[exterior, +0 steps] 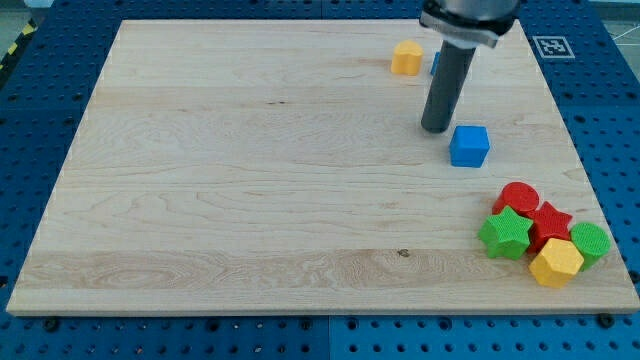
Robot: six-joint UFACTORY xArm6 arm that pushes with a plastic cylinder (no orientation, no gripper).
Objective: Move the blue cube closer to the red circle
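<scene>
Task barely begun: small blue cube (pixel 469 146) is seen at right of the wooden counter (pixel 250 170), well apart from red round block (pixel 519 198); no jaws fitted, my tip (pixel 435 128) just upper-left of it.

My tip (pixel 436 128) sits just left of the blue cube (pixel 469 146); the red circle (pixel 519 198) lies below-right on the desk (pixel 250 180).
</scene>
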